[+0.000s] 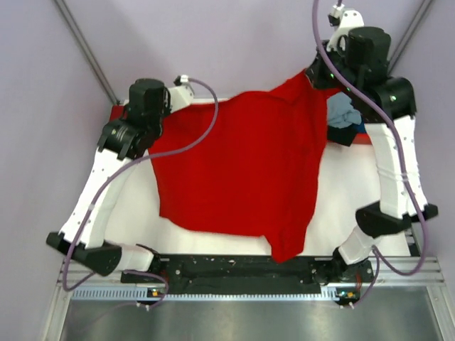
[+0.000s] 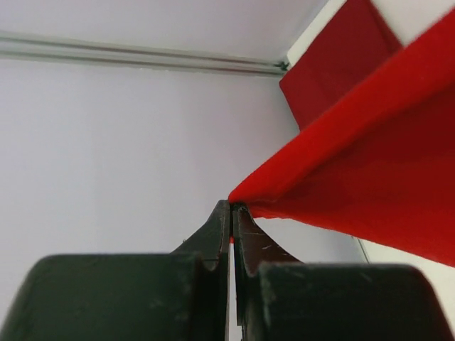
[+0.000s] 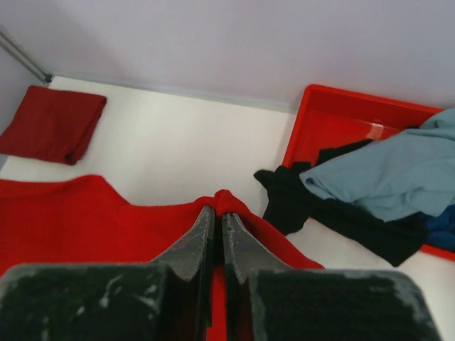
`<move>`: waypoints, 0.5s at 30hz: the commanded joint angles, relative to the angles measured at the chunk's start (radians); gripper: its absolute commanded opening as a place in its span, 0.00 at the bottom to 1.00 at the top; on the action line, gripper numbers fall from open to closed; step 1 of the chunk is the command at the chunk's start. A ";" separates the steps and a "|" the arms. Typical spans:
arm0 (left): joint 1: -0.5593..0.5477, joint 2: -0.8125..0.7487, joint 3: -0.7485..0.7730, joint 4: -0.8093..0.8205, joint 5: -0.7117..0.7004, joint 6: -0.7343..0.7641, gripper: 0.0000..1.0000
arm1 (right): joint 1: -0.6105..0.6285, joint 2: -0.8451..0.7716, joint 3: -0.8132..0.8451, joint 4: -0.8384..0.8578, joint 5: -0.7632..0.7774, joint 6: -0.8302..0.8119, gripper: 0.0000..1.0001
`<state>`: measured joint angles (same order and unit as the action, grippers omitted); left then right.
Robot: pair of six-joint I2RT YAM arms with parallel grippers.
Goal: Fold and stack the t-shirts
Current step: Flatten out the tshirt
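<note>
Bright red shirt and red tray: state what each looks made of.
Bright red shirt: soft matte cloth, probably knit; it drapes and folds where lifted. Red tray: rigid, apparently plastic, slightly glossy; straight raised rim, smooth floor.

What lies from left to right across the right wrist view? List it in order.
Folded dark red shirt → right hand, shut on the bright red shirt → black shirt → grey-blue shirt → dark blue shirt at the edge. The red tray overlaps several, so it is left out.
</note>
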<state>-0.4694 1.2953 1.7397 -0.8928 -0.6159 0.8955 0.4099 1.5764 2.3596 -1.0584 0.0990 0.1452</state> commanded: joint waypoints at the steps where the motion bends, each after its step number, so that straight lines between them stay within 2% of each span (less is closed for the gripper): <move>1: 0.110 0.113 0.168 0.288 0.007 0.069 0.00 | -0.042 0.094 0.242 0.191 -0.018 -0.018 0.00; 4: 0.147 0.209 0.314 0.371 0.012 0.077 0.00 | -0.055 0.091 0.241 0.338 0.091 -0.041 0.00; 8: 0.152 0.219 0.340 0.410 0.037 0.106 0.00 | -0.083 0.045 0.201 0.442 0.111 -0.097 0.00; 11: 0.152 0.162 0.215 0.422 0.059 0.115 0.00 | -0.082 -0.024 0.103 0.411 0.027 -0.139 0.00; 15: 0.152 0.018 -0.078 0.445 0.102 0.141 0.00 | -0.080 -0.198 -0.289 0.330 -0.140 -0.104 0.00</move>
<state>-0.3225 1.4399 1.8709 -0.5026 -0.5522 1.0023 0.3367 1.5337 2.3199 -0.7086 0.1078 0.0452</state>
